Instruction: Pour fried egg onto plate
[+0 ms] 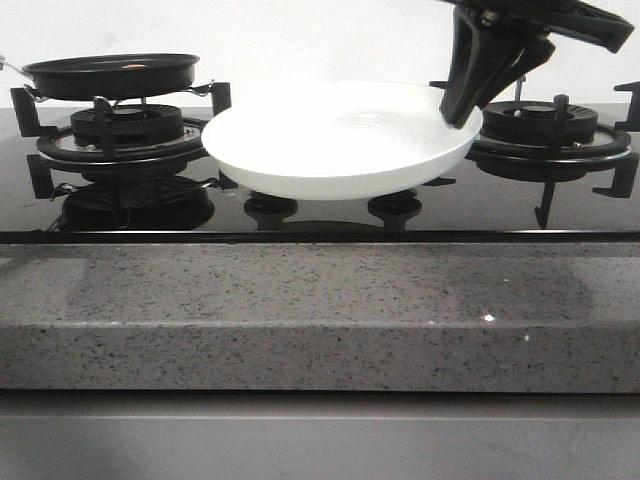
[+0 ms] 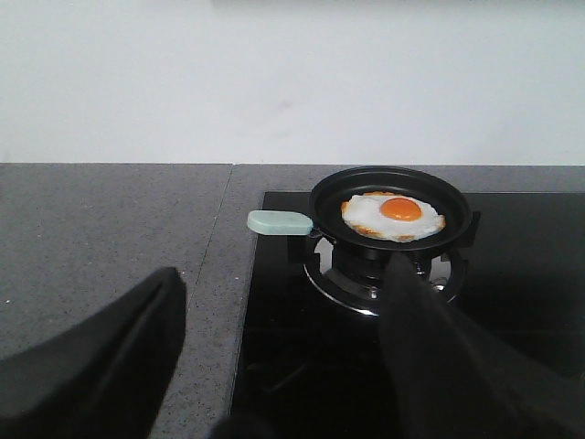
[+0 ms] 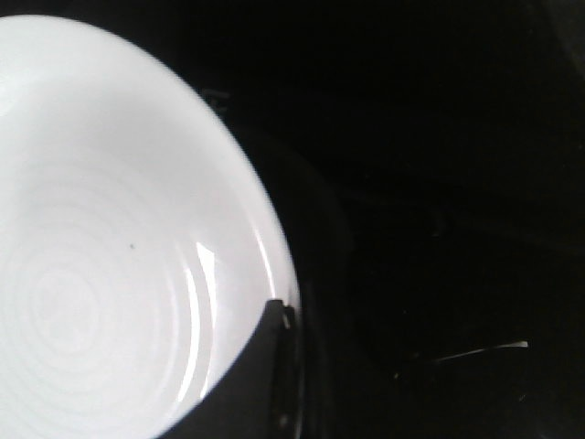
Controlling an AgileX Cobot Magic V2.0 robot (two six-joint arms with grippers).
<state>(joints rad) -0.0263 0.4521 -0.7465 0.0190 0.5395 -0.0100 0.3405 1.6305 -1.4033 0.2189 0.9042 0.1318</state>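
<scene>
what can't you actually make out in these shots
- Front view: the fried egg is hidden by the frying pan rim; only a speck shows.
- Front view: the left end effector is out of frame.
- Right wrist view: the right end effector grip on the plate rim is unclear; one finger shows, the rest is dark.

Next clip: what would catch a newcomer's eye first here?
The big white plate, held up over mid-stove between the burners with the right pincer at its right rim. Next, the fried egg with its orange yolk, lying in the black frying pan on the left burner, beyond the open left pincer.
</scene>
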